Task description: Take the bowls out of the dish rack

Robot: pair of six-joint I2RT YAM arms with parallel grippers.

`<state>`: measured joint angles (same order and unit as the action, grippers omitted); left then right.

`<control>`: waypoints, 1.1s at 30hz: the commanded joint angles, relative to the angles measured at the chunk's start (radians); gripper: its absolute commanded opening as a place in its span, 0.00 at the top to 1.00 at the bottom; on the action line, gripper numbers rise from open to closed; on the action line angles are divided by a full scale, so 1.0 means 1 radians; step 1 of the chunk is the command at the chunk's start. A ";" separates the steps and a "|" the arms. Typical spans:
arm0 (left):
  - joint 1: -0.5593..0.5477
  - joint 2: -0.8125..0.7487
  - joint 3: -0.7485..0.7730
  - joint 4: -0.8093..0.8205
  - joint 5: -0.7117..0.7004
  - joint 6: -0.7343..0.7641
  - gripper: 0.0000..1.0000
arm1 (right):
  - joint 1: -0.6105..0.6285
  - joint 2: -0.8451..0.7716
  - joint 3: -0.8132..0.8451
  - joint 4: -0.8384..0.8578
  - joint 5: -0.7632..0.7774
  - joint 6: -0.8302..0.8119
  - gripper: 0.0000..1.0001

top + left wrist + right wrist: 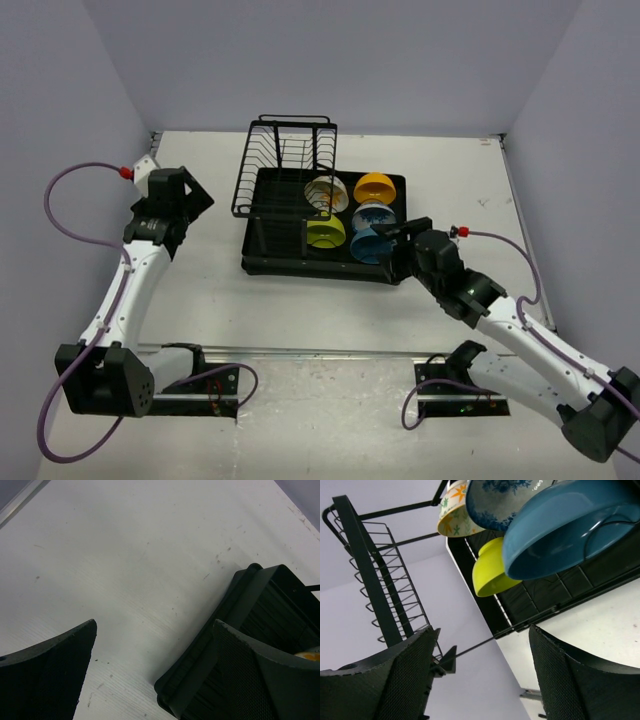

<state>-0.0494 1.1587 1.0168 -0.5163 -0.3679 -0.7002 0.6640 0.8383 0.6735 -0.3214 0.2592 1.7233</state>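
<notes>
White table [200,300] holds no bowl yet: all five bowls [326,234], as far as I can tell, sit in the rack [262,262], so nothing is unloaded. My right claw [484,630] hangs spread and empty beside the blue bowl [560,525]; my left claw [155,622], spread too, hovers over table.

No text, label, brand, number or sign can be read in any of the views. The white bowl [454,517] in the dish rack [365,570] carries only a coloured leaf-and-flower pattern. The pale bowl [502,500] just beside it carries only blue blotches. Neither decoration forms characters.
</notes>
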 commanded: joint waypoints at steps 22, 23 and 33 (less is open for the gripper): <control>-0.006 0.027 0.052 0.035 -0.040 -0.044 0.02 | 0.204 0.116 0.130 -0.192 0.518 0.307 0.26; -0.006 0.029 0.052 0.038 -0.042 -0.039 0.02 | 0.216 0.128 0.139 -0.224 0.522 0.329 0.27; -0.010 0.035 0.049 0.030 -0.006 -0.070 0.01 | 0.304 0.254 0.144 -0.281 0.620 0.538 0.27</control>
<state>-0.0498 1.1839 1.0256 -0.5091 -0.3737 -0.7345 0.9546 1.0847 0.7837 -0.5465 0.7696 1.9732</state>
